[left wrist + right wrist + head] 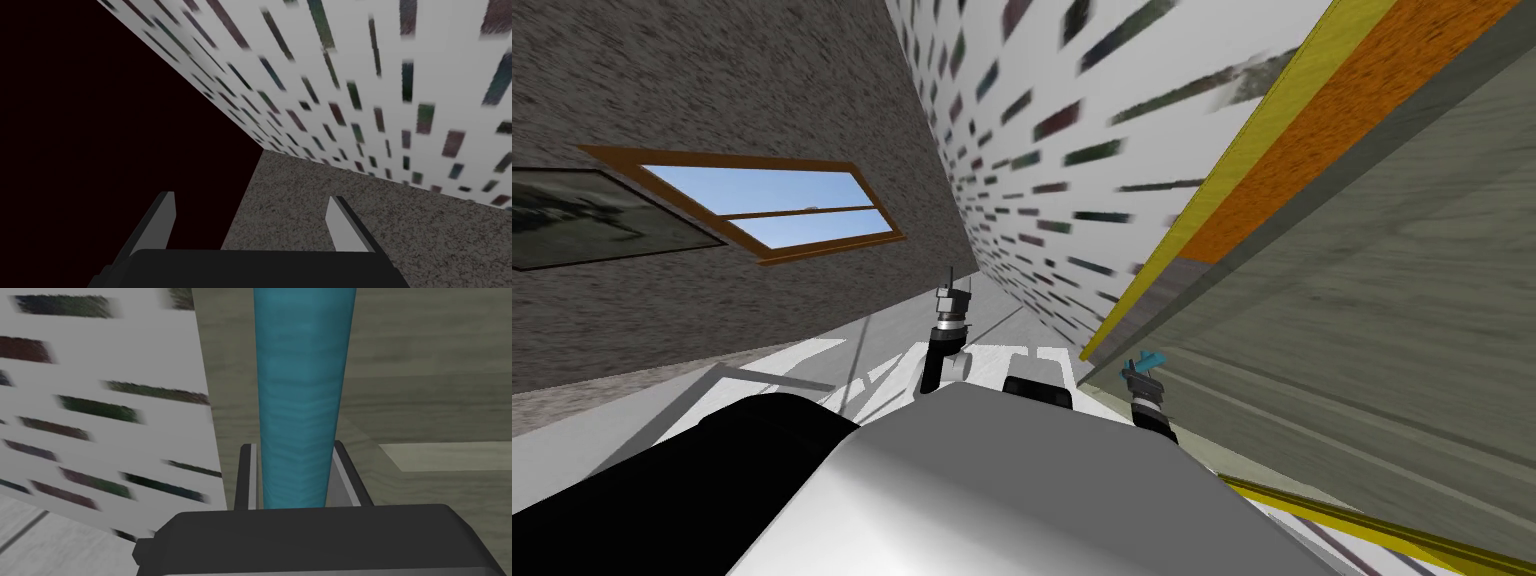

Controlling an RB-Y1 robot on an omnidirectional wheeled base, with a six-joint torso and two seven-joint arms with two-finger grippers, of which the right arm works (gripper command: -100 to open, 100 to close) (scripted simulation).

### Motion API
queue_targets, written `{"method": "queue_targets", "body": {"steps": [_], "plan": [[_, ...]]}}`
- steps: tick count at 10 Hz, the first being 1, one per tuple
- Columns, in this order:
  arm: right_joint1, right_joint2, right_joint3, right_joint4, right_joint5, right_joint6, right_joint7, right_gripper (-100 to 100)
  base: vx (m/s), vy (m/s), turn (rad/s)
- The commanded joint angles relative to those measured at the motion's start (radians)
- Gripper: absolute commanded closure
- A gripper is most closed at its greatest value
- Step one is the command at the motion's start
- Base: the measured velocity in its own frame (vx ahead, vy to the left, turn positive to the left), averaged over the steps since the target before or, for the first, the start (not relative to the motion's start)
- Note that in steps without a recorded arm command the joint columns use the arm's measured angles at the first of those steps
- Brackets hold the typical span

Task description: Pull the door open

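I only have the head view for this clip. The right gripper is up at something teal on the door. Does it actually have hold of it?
Observer: Yes. The right wrist view shows the right gripper shut on the handle, pressing both its sides.
Operator: Where on the door is that handle?
Observer: It lies against the grey-green door, close to the edge that borders the patterned wall.
Operator: And the left arm, is it holding anything?
Observer: No. The left gripper is open with nothing between its fingers.
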Motion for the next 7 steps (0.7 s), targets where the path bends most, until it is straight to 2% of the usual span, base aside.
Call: {"method": "queue_targets", "body": {"steps": [1,4,5,7], "plan": [[0.009,-0.012,0.023,-0.005,0.012,-0.006,-0.017,100,-0.261,0.012,0.084],[0.024,-0.036,0.062,-0.016,0.034,-0.021,-0.047,100,-0.251,-0.038,0.096],[0.016,-0.032,0.057,-0.005,0.031,-0.022,-0.046,100,-0.089,0.008,0.013],[0.034,-0.059,0.09,-0.001,0.046,-0.052,-0.079,100,-0.227,-0.011,0.122]]}}
